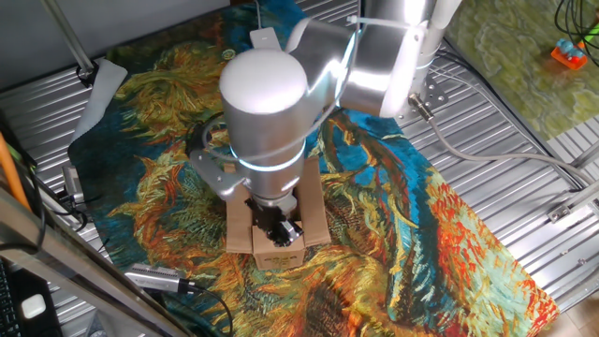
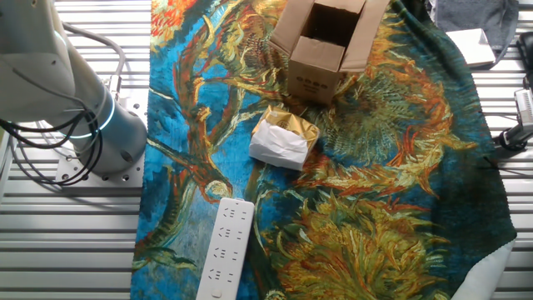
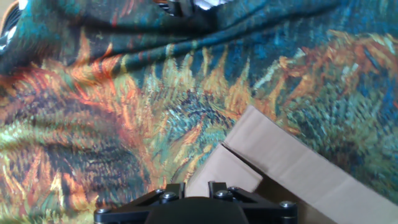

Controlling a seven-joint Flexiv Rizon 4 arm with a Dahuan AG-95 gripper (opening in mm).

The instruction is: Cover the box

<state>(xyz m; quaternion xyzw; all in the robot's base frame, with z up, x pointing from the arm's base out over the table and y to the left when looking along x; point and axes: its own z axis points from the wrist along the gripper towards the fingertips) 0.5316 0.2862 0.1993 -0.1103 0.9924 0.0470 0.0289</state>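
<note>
The box is a small brown cardboard carton that stands open on the patterned cloth, with its flaps spread outward. In one fixed view the box sits right under my wrist. My gripper hangs just above the box's near rim. In the hand view my gripper shows only as two short black fingers at the bottom edge. They stand a narrow gap apart, with a pale flap showing between and beyond them. A longer flap lies to the right. The gripper is out of view in the other fixed view.
A crumpled white-and-tan paper packet lies on the cloth near the box. A white power strip lies at the cloth's edge. The arm's base stands on the ribbed metal table. A metal cylinder with a cable lies by the cloth.
</note>
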